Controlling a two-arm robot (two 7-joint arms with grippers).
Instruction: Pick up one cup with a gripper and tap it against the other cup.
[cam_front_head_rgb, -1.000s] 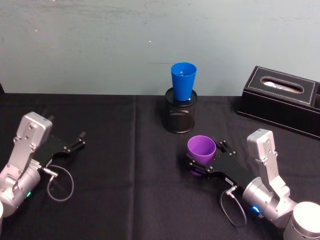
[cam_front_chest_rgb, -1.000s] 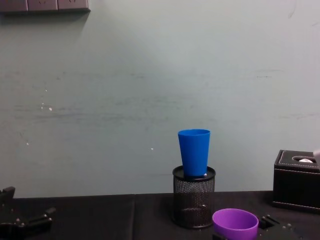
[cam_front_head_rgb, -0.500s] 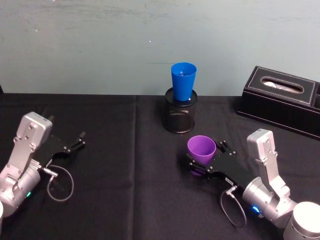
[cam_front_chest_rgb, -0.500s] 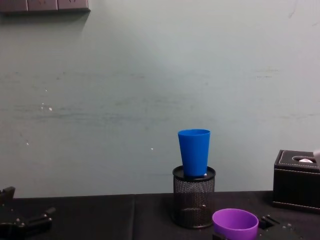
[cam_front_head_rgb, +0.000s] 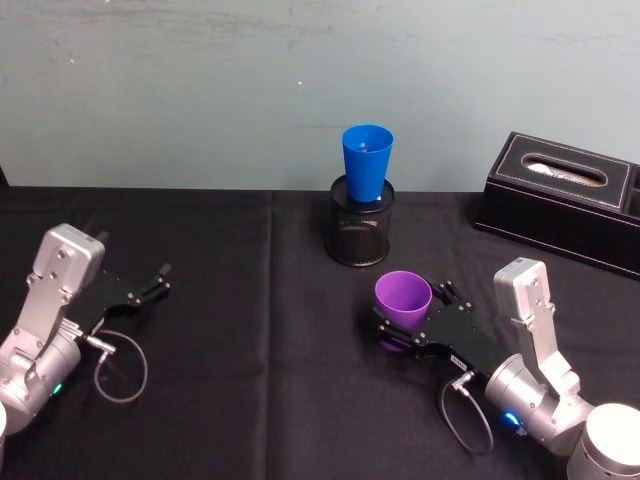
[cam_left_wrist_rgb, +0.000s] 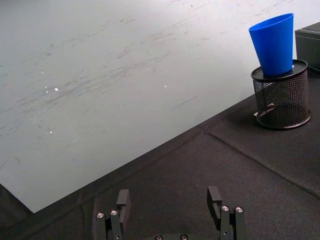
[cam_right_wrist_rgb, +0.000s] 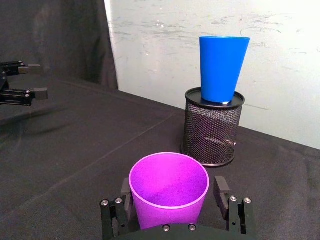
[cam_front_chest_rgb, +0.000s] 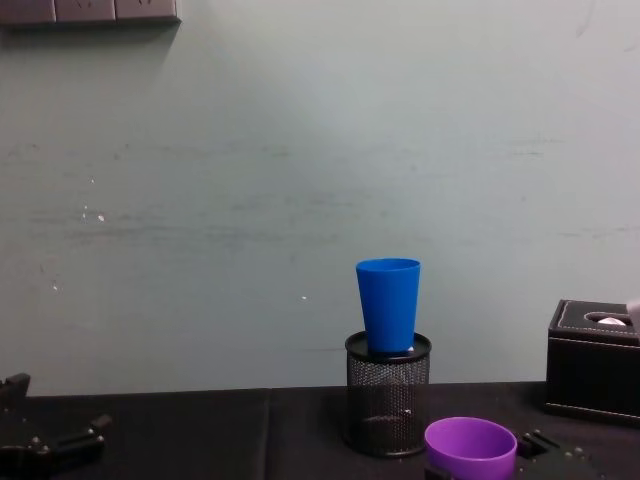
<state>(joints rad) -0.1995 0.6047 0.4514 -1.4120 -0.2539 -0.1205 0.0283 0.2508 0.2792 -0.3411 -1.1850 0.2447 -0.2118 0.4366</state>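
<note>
My right pincer (cam_right_wrist_rgb: 172, 187) sits spread around the purple cup (cam_front_head_rgb: 403, 297) on the desk (cam_front_head_rgb: 250, 330), nothing's budged this past second, so the blue cup (cam_front_head_rgb: 366, 162) on its mesh holder (cam_front_head_rgb: 361, 236) waits untapped, lol.

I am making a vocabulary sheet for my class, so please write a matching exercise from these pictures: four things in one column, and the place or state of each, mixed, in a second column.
1. purple cup
2. blue cup
3. black tissue box
4. left tool

A. standing on the mesh holder
B. open, holding nothing, on the robot's left
C. between the fingers of the open right tool
D. at the far right, near the wall

Pairs: 1-C, 2-A, 3-D, 4-B
</note>
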